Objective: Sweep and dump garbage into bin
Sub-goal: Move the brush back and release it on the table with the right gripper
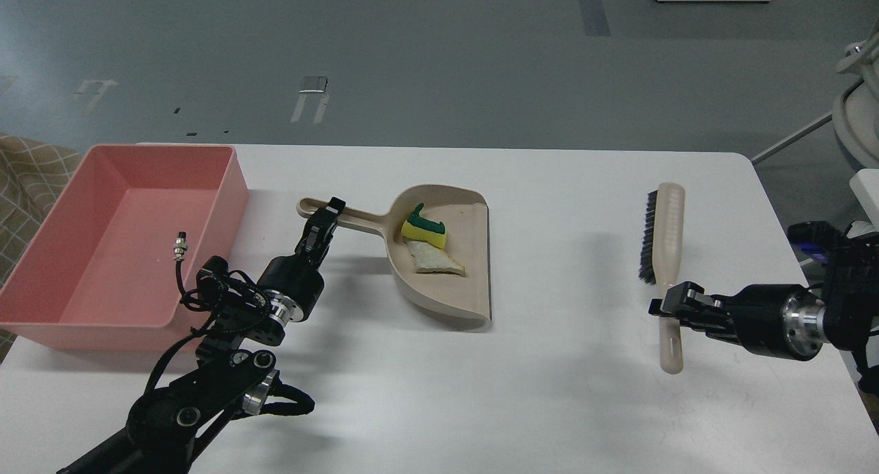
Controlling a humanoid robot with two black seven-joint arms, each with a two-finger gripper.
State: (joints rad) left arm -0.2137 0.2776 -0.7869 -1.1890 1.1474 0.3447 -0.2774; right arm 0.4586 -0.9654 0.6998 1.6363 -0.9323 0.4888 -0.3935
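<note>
Your left gripper (323, 221) clamps the dustpan (446, 268) handle at frame centre; lift it level, then tip it over the bin (82, 309) at left. Two scraps lie in the pan: one sponge (424, 230), one strip (434, 262). Your right gripper (665, 304) grips one brush (664, 237).

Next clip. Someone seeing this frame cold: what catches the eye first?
Probably the big pink bin at the table's left edge, the only strong color. Next, the beige dustpan mid-table with the yellow-green sponge scrap and the off-white scrap inside, its handle gripped by the left gripper. Far right, the right gripper holds the brush by its handle.
</note>
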